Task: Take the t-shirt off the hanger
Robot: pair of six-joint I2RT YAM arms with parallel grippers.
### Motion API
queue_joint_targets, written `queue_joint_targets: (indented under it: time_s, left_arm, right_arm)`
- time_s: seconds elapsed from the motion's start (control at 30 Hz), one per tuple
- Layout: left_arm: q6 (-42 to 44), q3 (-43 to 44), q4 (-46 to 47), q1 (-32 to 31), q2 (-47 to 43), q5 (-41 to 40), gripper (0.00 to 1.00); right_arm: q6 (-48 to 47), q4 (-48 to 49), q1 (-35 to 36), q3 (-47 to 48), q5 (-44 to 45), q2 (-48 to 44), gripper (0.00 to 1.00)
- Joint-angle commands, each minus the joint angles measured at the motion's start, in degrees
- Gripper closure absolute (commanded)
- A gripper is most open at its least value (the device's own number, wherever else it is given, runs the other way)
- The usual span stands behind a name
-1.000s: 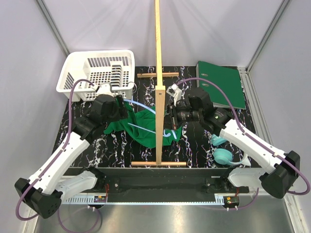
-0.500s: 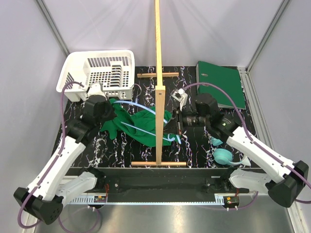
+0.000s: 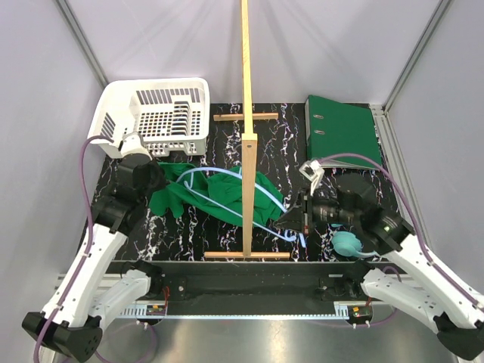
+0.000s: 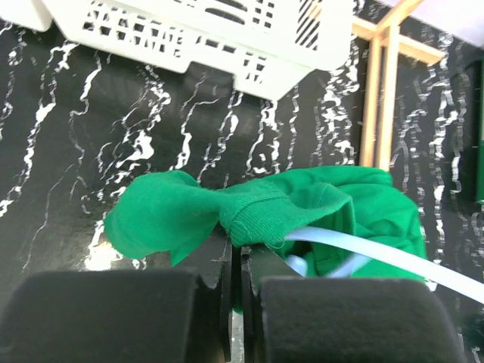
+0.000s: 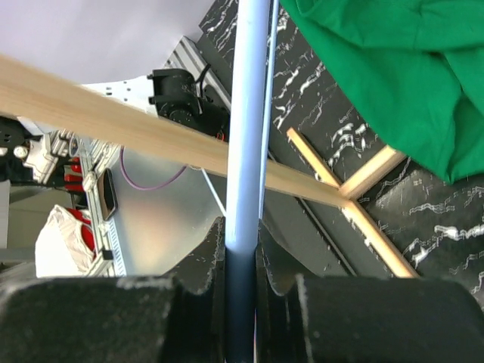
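While t-shirt (image 4: 333,208) is being pinched by left gripper (image 4: 236,261), hanger (image 5: 248,113) is being clamped by right gripper (image 5: 242,272). Separation is being judged partial.

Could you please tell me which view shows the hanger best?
The top external view: it shows the hanger curving out of the t-shirt. The left wrist view shows only one arm of it; the right wrist view, one bar in the right hand.

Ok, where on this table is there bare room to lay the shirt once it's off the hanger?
Bare marble table shows between the tall wooden pole stand and the flat green binder, and at near left, between the dark green fabric t-shirt and the table edge. The middle is crowded: shirt, thin light-blue hanger, pole.
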Motion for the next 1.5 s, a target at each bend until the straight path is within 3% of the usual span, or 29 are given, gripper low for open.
queue_joint_targets:
  time_s: [0.0,0.3,0.53,0.73,0.93,1.27,1.4,1.47]
  left_arm:
    - [1.51,-1.14,2.3,1.07,0.44,-0.86,1.0]
    - [1.33,-3.51,3.09,2.48,-1.14,-1.56,1.0]
    - [3.87,-1.41,-3.23,3.53,-9.39,-10.59,1.0]
    - [9.85,6.05,-6.14,3.8,-12.39,-20.45,1.0]
    - [16.44,21.07,-5.09,3.89,-5.21,-22.83,1.0]
    - [20.84,42.78,-4.03,4.41,8.86,-19.15,1.0]
    - [17.16,39.3,-4.56,4.41,9.32,-8.2,1.0]
    - [14.53,32.72,-4.21,4.41,9.14,-2.65,1.0]
  right_arm:
    - [2.51,-3.73,0.3,0.35,3.99,-6.55,1.0]
    - [3.13,-12.09,0.3,2.54,13.57,-14.56,1.0]
    - [0.76,-12.18,0.3,6.4,22.01,-15.27,1.0]
    - [-0.39,-12.27,0.3,6.85,24.04,-14.48,1.0]
    - [-0.13,-11.91,0.3,6.06,23.87,-14.65,1.0]
    - [-0.83,-11.74,0.3,8.26,23.07,-12.63,1.0]
    - [-0.74,-11.65,0.21,7.3,23.6,-13.07,1.0]
    - [-0.3,-11.21,0.3,6.77,23.95,-13.24,1.0]
